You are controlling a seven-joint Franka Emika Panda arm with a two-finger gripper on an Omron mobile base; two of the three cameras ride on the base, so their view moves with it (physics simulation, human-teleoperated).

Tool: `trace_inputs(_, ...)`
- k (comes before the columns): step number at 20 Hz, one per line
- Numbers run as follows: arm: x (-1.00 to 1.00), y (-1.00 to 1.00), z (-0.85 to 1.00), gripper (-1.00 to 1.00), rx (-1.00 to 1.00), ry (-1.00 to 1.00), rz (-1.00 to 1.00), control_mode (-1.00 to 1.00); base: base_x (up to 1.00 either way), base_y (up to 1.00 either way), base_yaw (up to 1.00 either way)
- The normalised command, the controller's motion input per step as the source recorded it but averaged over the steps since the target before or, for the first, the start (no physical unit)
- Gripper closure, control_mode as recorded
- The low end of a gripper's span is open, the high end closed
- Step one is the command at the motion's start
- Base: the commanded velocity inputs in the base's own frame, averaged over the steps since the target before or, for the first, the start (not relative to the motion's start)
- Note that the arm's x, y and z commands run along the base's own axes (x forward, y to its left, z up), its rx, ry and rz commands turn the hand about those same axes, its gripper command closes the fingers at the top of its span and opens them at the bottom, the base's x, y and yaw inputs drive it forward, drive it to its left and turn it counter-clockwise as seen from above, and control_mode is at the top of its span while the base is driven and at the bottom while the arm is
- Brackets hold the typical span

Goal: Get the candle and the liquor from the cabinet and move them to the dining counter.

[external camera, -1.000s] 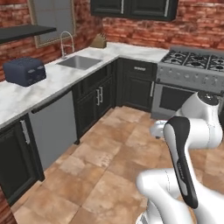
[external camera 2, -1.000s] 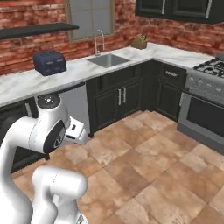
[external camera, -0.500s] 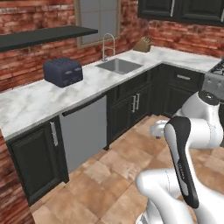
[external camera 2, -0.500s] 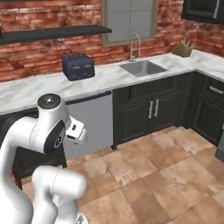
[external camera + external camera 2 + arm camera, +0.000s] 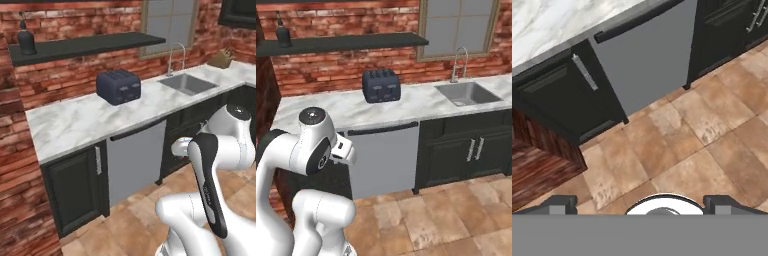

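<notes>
Marble worktop (image 5: 75,125) runs below dark shelf (image 5: 85,46). Black bottle (image 5: 26,40) stands at shelf's left end, high, well apart from arm. Toaster (image 5: 118,86), sink (image 5: 189,83), dishwasher (image 5: 135,160) sit between. Gripper (image 5: 640,204) spread wide, empty, aimed at floor (image 5: 677,145), likely tucked for driving.

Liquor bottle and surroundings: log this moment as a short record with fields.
liquor: black bottle upright at the left end of the dark shelf
candle: cannot tell
worktop: marble, dark blue toaster on it, sink to its right
below worktop: grey dishwasher
gripper: open, nothing held, over the tiled floor
</notes>
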Motion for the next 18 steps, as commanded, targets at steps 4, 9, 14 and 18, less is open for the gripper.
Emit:
trace_inputs(4,0.00,0.00,0.00,-1.00,0.00,0.00,0.00,1.00,0.72,0.00,0.48)
trace_inputs(9,0.00,0.00,0.00,-1.00,0.00,0.00,0.00,1.00,0.58,-0.05,0.49)
trace_inputs(14,0.00,0.00,0.00,-1.00,0.00,0.00,0.00,1.00,0.33,-0.36,0.29)
trace_inputs(18,0.00,0.00,0.00,-1.00,0.00,0.00,0.00,1.00,0.36,-0.41,0.20)
